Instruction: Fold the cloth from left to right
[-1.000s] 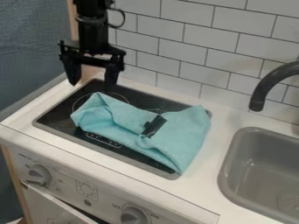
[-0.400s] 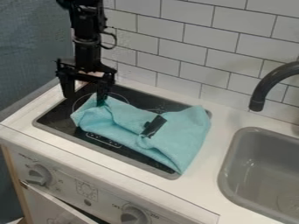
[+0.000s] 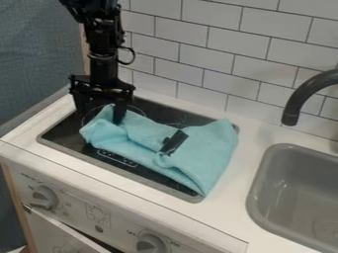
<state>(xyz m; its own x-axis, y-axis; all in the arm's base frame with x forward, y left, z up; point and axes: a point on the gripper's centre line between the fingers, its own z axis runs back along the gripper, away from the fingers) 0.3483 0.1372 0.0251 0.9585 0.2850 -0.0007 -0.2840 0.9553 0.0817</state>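
Backing the counter point(image 3: 231, 197), apparently ceramic tiles point(image 3: 182, 32).

Rumpled turquoise cloth point(image 3: 204, 148) across black stovetop point(image 3: 66, 129)

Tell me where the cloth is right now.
In the camera view, the cloth lies rumpled across the black stovetop, left of the sink, with the gripper at its upper left.
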